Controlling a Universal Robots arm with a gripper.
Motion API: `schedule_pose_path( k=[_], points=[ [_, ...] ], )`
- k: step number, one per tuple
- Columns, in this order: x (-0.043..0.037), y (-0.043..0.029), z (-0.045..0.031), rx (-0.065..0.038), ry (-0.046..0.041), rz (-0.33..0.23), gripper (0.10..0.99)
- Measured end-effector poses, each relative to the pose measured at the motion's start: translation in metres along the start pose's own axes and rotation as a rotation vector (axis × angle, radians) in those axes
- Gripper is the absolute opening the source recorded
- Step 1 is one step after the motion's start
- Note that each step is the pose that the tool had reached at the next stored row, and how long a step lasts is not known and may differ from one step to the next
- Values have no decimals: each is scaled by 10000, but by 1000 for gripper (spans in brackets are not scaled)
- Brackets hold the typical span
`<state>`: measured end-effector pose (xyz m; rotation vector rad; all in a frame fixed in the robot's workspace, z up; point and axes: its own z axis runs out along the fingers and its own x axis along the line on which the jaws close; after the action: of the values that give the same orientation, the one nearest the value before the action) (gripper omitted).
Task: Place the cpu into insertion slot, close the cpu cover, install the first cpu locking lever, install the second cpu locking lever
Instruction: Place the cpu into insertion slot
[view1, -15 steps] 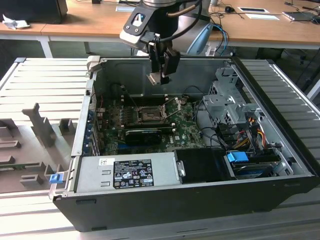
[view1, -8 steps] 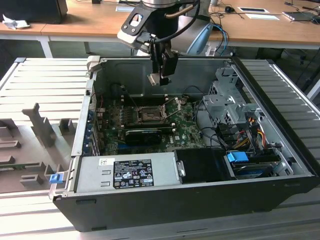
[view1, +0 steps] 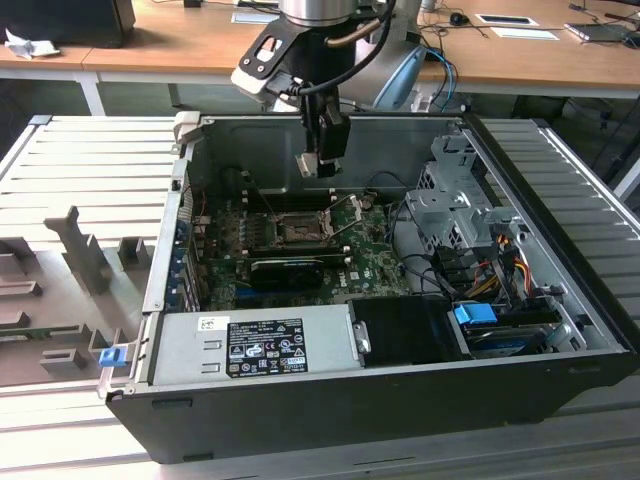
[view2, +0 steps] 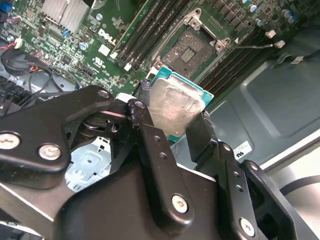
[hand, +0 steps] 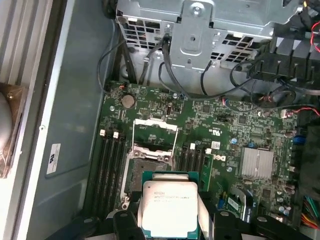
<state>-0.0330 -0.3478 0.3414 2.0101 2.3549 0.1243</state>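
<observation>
gripper (view1: 317, 168): hangs from the arm inside the open computer case (view1: 400, 400), above the motherboard (view1: 372, 262) and clear of it. in both wrist views its 2 black fingers (view2: 150, 135) are closed against opposite edges of the cpu.
cpu (view2: 176, 100): clamped between the fingers, with its silver-grey metal face toward the wrist cameras and a green rim showing round it. in the first wrist view the cpu (hand: 167, 205) is up in the air over the board, not seated in the slot.
insertion slot (hand: 149, 172): square black socket with a metal rim on the green board, uncovered, its dark centre exposed. in the second wrist view the insertion slot (view2: 192, 47) lies beyond the held chip.
cpu cover (hand: 156, 121): thin metal frame swung open at 1 side of the slot, with green board visible through its window.
memory slots (hand: 111, 161): long black rows on both sides of the socket.
heatsink (hand: 257, 164): small finned silver block on the board, well apart from the socket.
drive cage (view1: 455, 205): grey perforated metal at the exterior view's right of the board, with cables near it.
power supply (view1: 265, 345): grey labelled box along the near wall of the case.
worktop (view1: 90, 165): ribbed grey surface carrying the case.
</observation>
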Motion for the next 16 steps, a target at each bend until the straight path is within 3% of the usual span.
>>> schedule_pose_path(
  k=[4, 9, 16],
  points=[
    [0, -3, 40, 5, -25, 56, 529],
    [-1, -7, 79, -7, -85, 722, 529],
    [-4, -19, 211, -8, -89, 760, 529]
  ],
)
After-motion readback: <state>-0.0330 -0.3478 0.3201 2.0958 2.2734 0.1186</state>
